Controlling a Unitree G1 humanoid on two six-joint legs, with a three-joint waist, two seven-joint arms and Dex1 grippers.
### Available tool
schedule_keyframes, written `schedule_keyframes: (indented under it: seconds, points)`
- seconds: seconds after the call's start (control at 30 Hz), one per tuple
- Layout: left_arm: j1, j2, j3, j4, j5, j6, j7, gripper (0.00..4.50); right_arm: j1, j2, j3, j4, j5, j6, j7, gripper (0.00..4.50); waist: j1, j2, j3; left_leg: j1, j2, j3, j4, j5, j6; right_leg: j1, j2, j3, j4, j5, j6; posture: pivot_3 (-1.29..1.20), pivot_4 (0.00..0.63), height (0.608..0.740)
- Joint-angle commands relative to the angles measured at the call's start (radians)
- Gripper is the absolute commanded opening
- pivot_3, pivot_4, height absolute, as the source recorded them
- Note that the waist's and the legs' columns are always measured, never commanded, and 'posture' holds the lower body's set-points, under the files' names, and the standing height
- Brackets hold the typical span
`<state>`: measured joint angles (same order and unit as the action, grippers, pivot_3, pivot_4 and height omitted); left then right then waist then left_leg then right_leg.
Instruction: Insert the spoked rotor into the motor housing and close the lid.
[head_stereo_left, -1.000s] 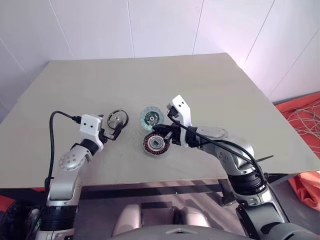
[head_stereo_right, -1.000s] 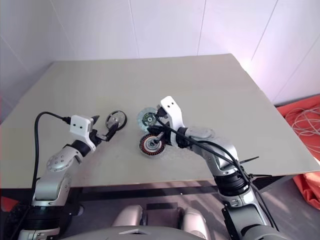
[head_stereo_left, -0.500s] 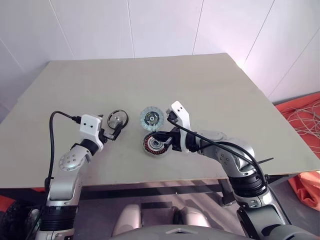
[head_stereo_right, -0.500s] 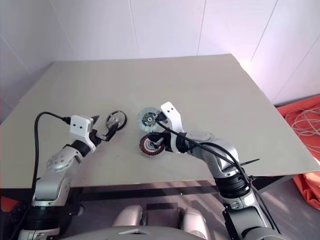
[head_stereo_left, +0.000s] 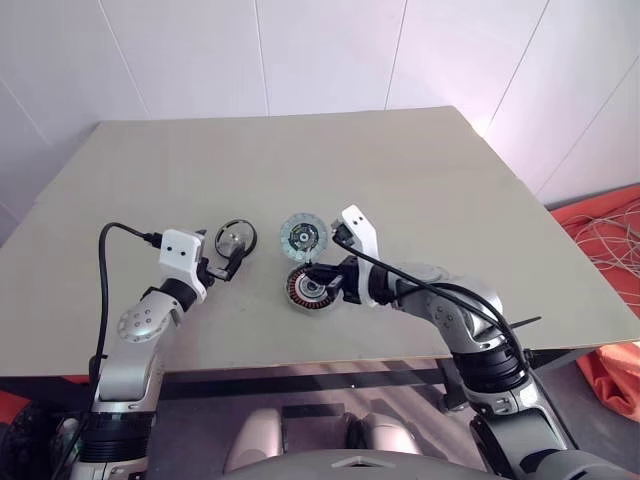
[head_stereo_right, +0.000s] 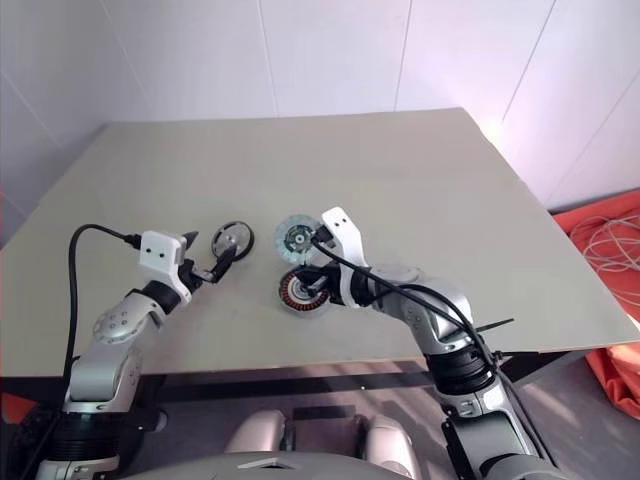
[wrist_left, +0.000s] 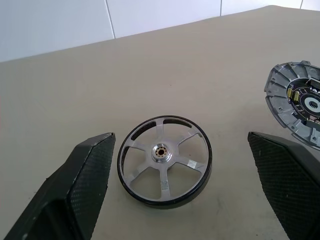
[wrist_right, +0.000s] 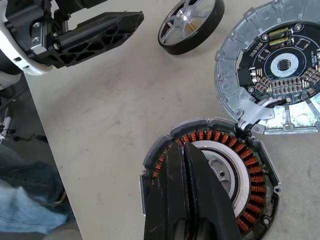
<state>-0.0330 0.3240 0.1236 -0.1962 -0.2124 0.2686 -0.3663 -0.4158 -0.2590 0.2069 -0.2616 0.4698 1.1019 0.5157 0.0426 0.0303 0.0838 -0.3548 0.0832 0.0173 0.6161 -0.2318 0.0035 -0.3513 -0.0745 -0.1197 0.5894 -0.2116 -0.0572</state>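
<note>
The spoked rotor, black-rimmed with pale spokes, lies flat on the table left of centre. My left gripper stands open just in front of it, and the left wrist view shows the rotor between the spread fingers and slightly beyond them. The motor housing, with its copper windings, sits near the front middle. The lid lies behind it, circuit side up. My right gripper is shut with nothing in it, its tips over the housing's pale hub. Whether they touch it I cannot tell.
The beige table has open room behind and to the right of the parts. Its front edge runs close below both arms. Orange cloth and loose cables lie on the floor at the right.
My right gripper has sunk a little toward the motor housing and rolled slightly, staying shut. The left arm, the rotor and the lid have not moved.
</note>
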Motion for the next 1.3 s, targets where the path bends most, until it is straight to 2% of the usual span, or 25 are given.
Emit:
schedule_keyframes:
  seconds: [0.03,0.87,1.3]
  points:
    - [-0.009,0.012,0.015,-0.017,0.001,-0.019,0.000,4.50,-0.006,0.005,-0.009,0.000,0.003,-0.006,-0.009,0.02,0.000,0.000,0.000,0.000,0.000,0.000,0.000,0.000,0.000,0.000,0.000,0.000,0.000,0.000,0.000,0.00,0.000,0.740]
    - [-0.018,0.020,0.024,-0.005,-0.001,-0.026,0.002,4.50,0.000,-0.002,0.022,0.085,-0.034,-0.058,0.007,0.02,0.000,0.000,0.000,0.001,0.000,0.000,0.000,0.000,0.000,0.001,0.000,0.000,0.000,0.000,0.000,0.00,0.000,0.740]
    - [-0.026,0.031,0.027,0.003,-0.002,-0.031,0.002,4.50,-0.002,0.002,0.044,0.169,-0.099,-0.161,0.006,0.02,-0.001,-0.001,0.000,0.003,0.000,0.000,0.000,0.000,0.000,0.003,0.000,0.000,0.000,0.000,0.000,0.00,0.000,0.740]
